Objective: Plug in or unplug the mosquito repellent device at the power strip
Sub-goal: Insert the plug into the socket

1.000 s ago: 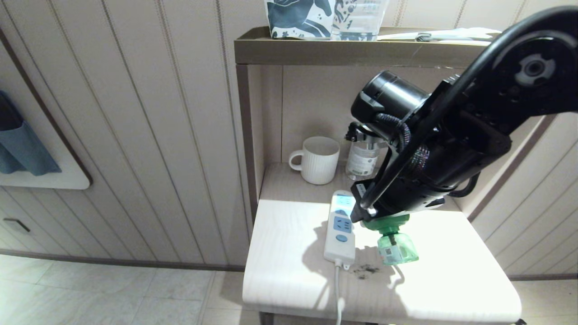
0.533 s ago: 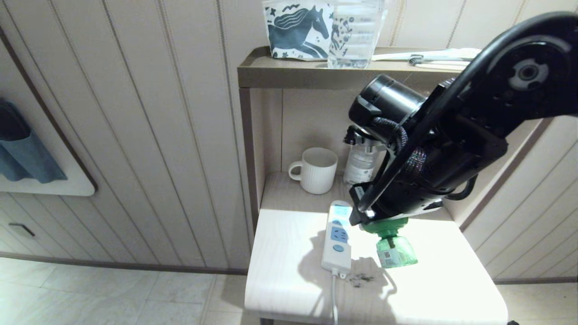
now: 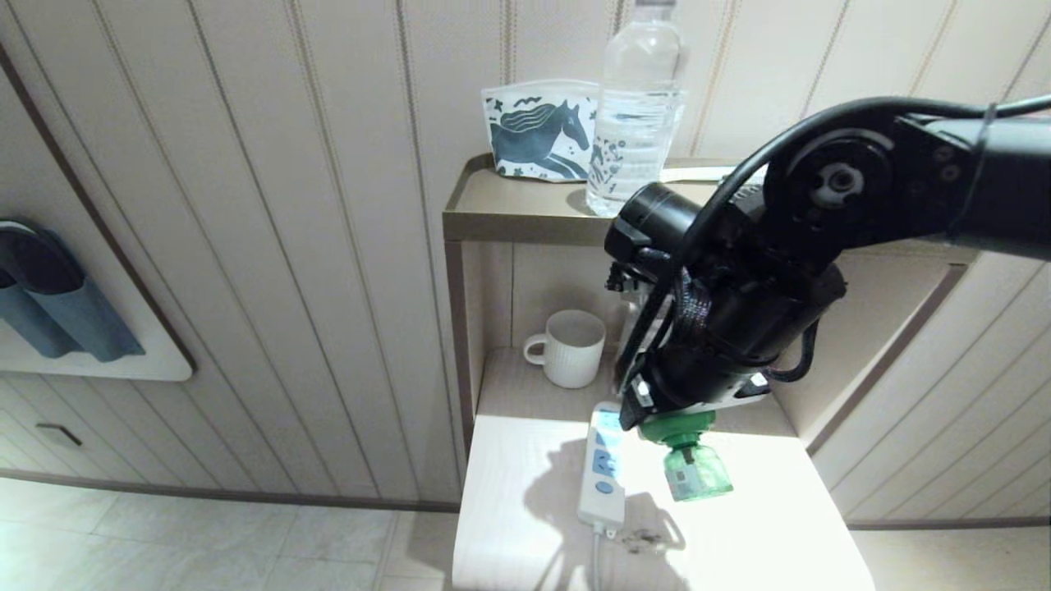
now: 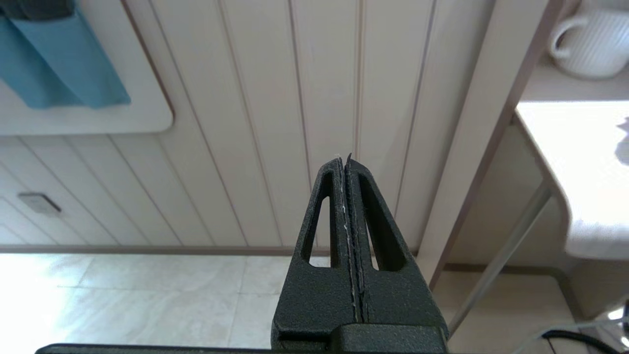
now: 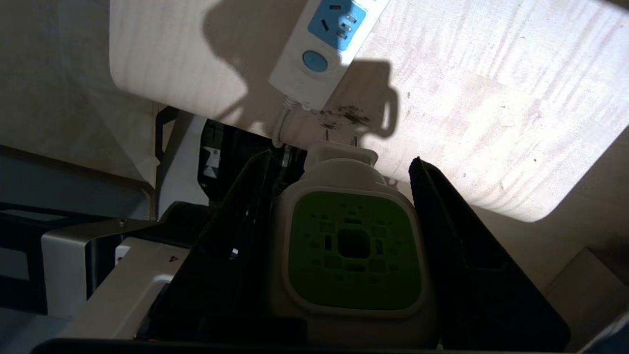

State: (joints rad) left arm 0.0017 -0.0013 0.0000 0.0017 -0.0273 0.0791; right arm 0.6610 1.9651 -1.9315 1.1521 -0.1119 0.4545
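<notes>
Metal prongs show only at the wrist: right gripper (image 5: 344, 206) pinches the mosquito repellent device (image 5: 351, 250).

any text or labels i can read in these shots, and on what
"4": on the white robot part in the right wrist view.
Water bottle: printed label, too blurred to read.
Repellent device: small label, too small to read.
Pouch: horse picture only, no words.
Power strip: no readable text.

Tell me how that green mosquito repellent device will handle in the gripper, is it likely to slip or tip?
The mosquito repellent device looks like smooth hard plastic, so it could probably slip if the right gripper loosens. The gripper holds only its top while the bottle body hangs below, so it may swing. It seems small and likely light.
</notes>
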